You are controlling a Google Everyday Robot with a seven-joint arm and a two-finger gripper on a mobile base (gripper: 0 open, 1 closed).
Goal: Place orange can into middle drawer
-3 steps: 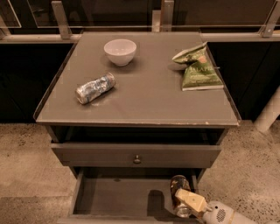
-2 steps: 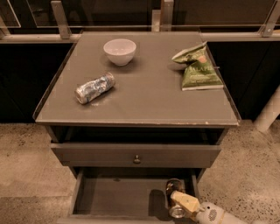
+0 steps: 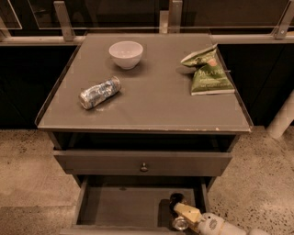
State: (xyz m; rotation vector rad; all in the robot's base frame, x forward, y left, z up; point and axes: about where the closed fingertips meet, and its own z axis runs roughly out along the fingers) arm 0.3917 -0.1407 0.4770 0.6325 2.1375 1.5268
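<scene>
Dim, warm light all over. Underfoot, a pale speckled floor (image 3: 27, 156), likely polished stone. In the middle, a grey-brown cabinet (image 3: 156, 105) with a flat top and a thin raised lip along the edges. Below the top, an open gap, then a shut drawer front (image 3: 92, 163) with a small round knob (image 3: 144, 167). Behind, a pale rail (image 3: 257, 37) with upright metal brackets (image 3: 63, 19) against dark panes (image 3: 115, 11). At the right edge, a slanting white post (image 3: 281, 120). Gripper (image 3: 183, 216) at the bottom edge, right of centre.

The gripper (image 3: 183, 215) sits low in the front right corner of the middle drawer (image 3: 115, 206), its jaws clamped on the orange can (image 3: 176, 202), 1 cream jaw across it. The white wrist (image 3: 213, 225) stretches away past the drawer's right front corner
</scene>
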